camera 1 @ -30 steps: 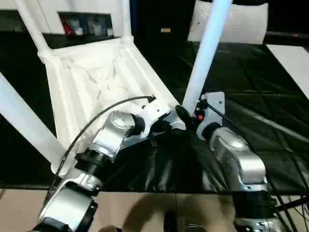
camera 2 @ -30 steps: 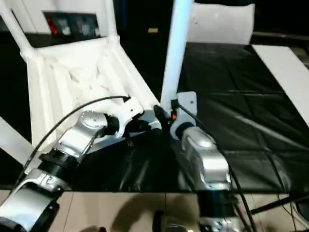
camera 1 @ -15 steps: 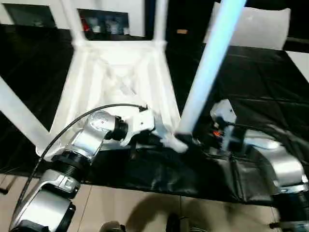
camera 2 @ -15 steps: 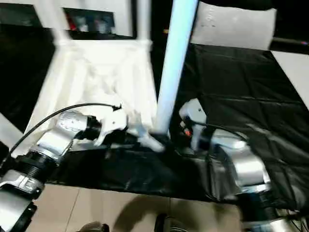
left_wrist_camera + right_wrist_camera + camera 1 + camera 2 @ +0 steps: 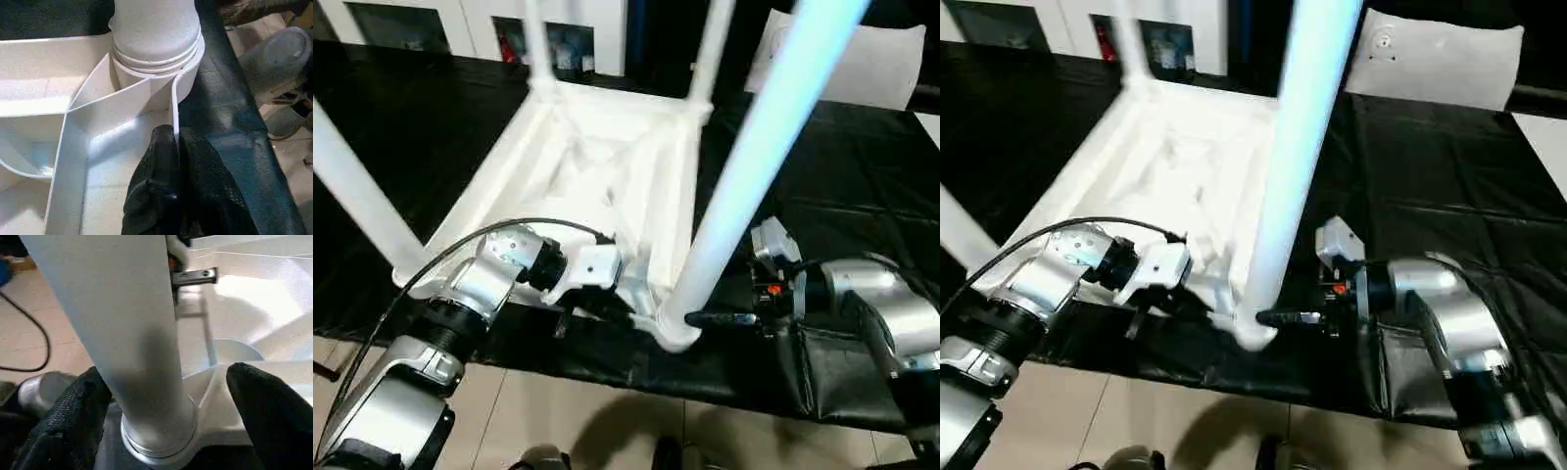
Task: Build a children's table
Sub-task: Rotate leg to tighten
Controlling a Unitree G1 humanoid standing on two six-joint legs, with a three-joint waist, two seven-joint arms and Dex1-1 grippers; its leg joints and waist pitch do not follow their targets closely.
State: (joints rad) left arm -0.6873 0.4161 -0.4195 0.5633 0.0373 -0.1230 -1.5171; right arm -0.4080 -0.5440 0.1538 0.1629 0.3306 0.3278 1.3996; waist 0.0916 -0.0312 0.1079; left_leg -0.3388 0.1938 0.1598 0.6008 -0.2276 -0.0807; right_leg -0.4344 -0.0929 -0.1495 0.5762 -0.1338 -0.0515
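While the table (image 5: 607, 166) lies upside down on the black mat, legs rising, the left claw (image 5: 168, 147) pinches its rim wall just beside the near corner socket. The right claw (image 5: 166, 396) stands wide around that near leg (image 5: 744, 176), apparently not touching; the leg's top is cut off.

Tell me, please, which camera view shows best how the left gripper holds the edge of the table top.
The left wrist view: the left gripper is shut on the thin side wall of the table top, one black finger on each face, just below the corner leg. In both eye views its white wrist housing covers the fingers. The right wrist view shows mainly the leg.
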